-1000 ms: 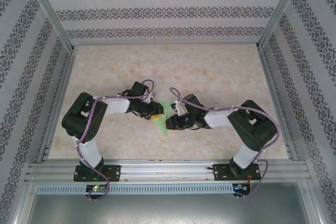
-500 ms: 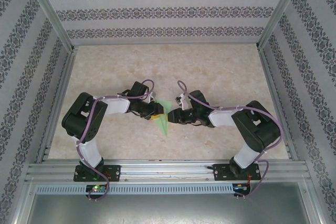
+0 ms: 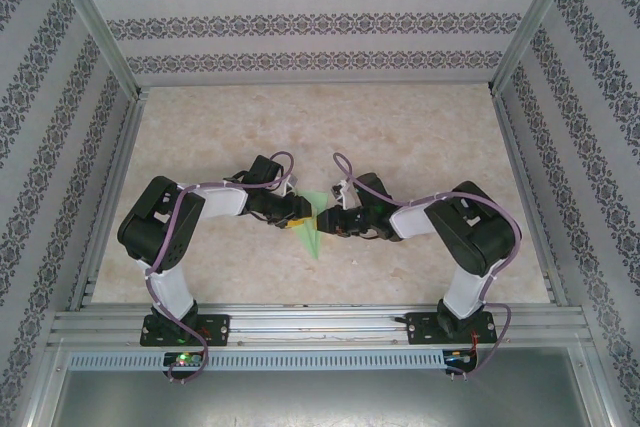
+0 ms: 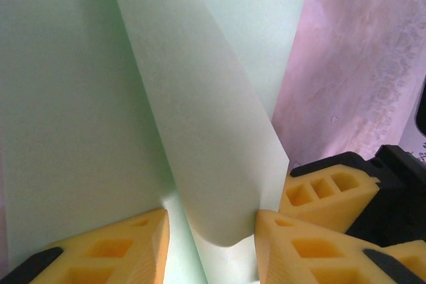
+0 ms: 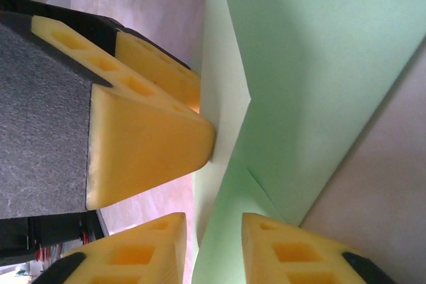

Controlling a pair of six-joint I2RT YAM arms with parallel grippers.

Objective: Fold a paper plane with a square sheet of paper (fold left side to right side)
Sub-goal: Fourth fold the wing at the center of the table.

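Jaws of the left gripper (image 4: pixel 212 217) stand partly apart, with a curled flap of the green paper (image 4: pixel 80 111) running down between them and its rolled edge against the right-hand finger; whether they pinch it or only bracket it I cannot tell. Those of the right gripper (image 5: pixel 213 223) also stand apart with a strip of the paper passing through the gap, and here too I cannot tell if it is truly gripped. From above, the two grippers meet nose to nose near the middle of the table (image 3: pixel 400 137). The paper lies between and under them as a narrow pale green wedge whose point reaches toward the near edge. It is plain, unmarked and matte, with straight creases; in the right wrist view two layers overlap along an angled edge, and a yellow finger (image 5: pixel 146 138) of the left gripper touches its margin
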